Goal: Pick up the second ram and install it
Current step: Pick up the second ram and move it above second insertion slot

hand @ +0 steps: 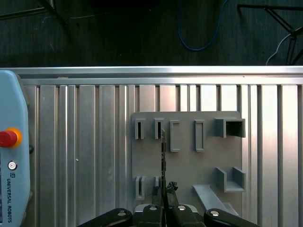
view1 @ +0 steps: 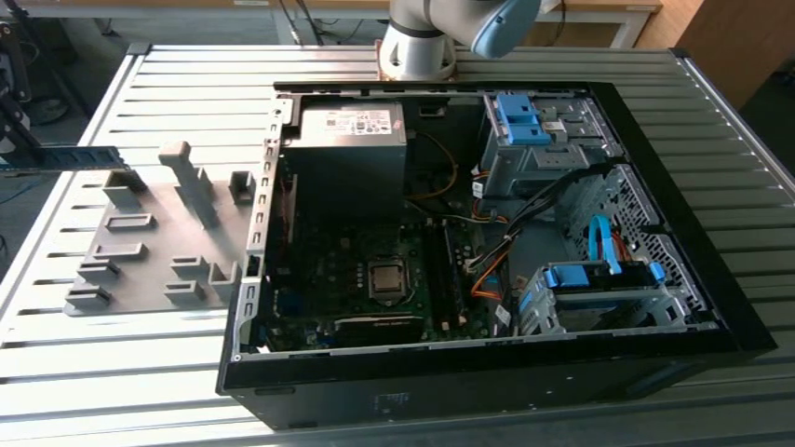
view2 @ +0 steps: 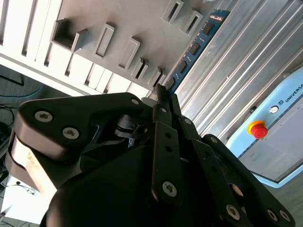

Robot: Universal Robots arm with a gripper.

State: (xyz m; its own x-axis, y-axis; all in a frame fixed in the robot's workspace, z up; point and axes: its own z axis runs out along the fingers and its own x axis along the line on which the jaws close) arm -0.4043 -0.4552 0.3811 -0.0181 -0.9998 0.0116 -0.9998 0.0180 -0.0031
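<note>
My gripper (view2: 161,94) is shut on the second ram (view2: 196,45), a thin blue-green board with a row of dark chips that sticks out past the fingertips. In the first wrist view the ram (hand: 163,151) appears edge-on, held in the gripper (hand: 164,187) above the grey plastic fixture (hand: 189,161). In the exterior view the ram (view1: 77,156) hangs level over the fixture's far corner, at the exterior view's left edge, with the gripper (view1: 18,149) partly cut off. The open computer case (view1: 695,242) lies to the exterior view's right, with its motherboard (view1: 360,279) exposed.
The grey fixture (view1: 162,251) with upright blocks lies on the slatted metal table (view1: 125,372) beside the case. Blue drive-bay clips (view1: 519,119) and cables crowd the case's far side. A teach pendant (hand: 10,161) with a red button lies on the table. The arm's base (view1: 420,47) stands behind the case.
</note>
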